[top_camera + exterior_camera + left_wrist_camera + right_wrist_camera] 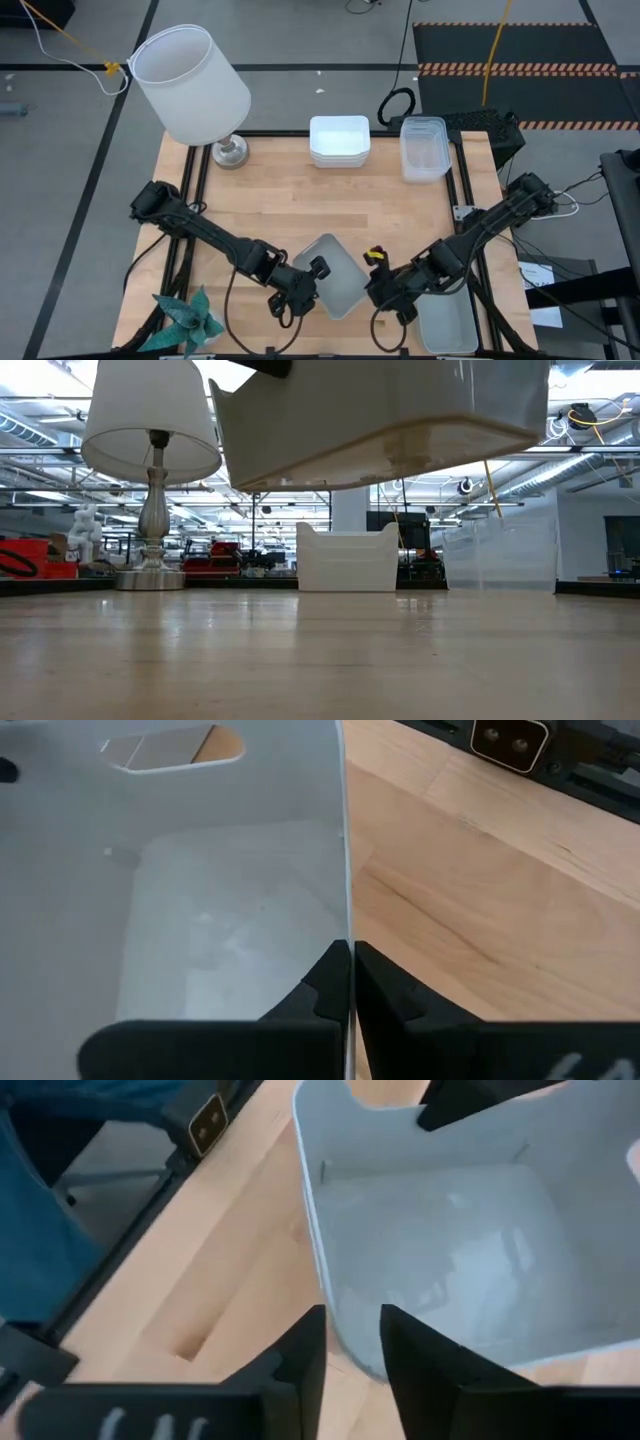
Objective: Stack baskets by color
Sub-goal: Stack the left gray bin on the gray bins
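Note:
A grey basket (335, 275) hangs above the table's near middle, seen from below in the low view (380, 420). My left gripper (312, 282) is shut on its left wall. My right gripper (380, 285) is open at the basket's right side, with one finger inside and one outside a rounded corner of the wall (352, 1362). White baskets (340, 140) stand stacked at the far edge, with clear baskets (425, 148) to their right. Another grey basket (447, 322) rests on its bottom at the near right. My left gripper pinches the upper edge of the basket's wall (347, 910) between its two fingers, one finger (320, 985) inside the basket and one outside. The fingers come slanting down from the table's left. The basket is lifted clear of the table and tilted. My right gripper: I cannot tell whether its fingers touch the corner.
A lamp with a big white shade (190, 85) stands at the far left corner. A teal plant stands at the near left corner. Bare wood (300, 200) lies between the arms and the far baskets.

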`<state>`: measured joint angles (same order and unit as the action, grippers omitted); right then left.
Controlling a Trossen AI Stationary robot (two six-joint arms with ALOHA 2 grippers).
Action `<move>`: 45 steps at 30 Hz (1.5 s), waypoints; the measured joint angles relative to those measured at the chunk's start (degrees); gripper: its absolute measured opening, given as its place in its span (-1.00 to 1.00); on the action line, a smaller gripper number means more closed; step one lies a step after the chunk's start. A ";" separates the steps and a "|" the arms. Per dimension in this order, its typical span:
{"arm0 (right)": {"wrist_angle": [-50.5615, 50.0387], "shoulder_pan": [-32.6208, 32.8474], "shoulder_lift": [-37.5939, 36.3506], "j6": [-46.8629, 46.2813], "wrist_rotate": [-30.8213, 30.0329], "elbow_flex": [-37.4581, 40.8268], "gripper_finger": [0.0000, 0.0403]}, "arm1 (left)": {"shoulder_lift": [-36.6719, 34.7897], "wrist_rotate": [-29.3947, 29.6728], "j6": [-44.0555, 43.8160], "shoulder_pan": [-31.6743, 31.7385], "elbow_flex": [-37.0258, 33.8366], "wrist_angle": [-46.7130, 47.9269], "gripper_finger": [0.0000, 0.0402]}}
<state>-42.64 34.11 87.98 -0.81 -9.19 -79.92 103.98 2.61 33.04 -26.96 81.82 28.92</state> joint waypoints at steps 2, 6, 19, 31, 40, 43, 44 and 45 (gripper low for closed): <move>-0.21 0.12 0.17 1.44 0.00 0.00 -0.61 | 0.00 0.00 -0.04 0.00 0.00 -0.25 -0.94; -0.78 0.13 1.63 4.35 0.15 0.00 -0.77 | -0.05 -0.03 -0.11 0.00 0.00 -0.25 -0.97; -1.74 -0.04 2.53 5.34 0.37 0.02 -0.99 | -0.31 3.68 -8.31 -0.02 -0.07 -2.03 -0.86; -12.64 1.35 2.45 -13.22 -4.47 -5.37 -1.00 | -1.35 25.23 -17.35 -3.67 0.45 -5.35 -0.01; -23.23 11.19 2.48 -27.36 -4.25 -11.68 -1.00 | -6.54 33.90 -26.42 -7.58 2.51 -4.83 0.19; -26.27 15.87 2.48 -34.24 -3.54 -13.42 -1.00 | -7.92 34.10 -30.44 -8.58 2.49 -4.06 0.16; -27.16 17.35 2.48 -36.35 -2.87 -13.82 -1.00 | -7.98 34.22 -31.77 -8.73 2.51 -4.42 0.15; -27.85 19.06 2.48 -38.56 -2.56 -14.10 -1.00 | -7.96 34.26 -32.88 -8.88 2.51 -4.33 0.14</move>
<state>-70.49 53.16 90.45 -39.36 -11.75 -94.02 96.03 36.87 0.16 -35.84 84.33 24.59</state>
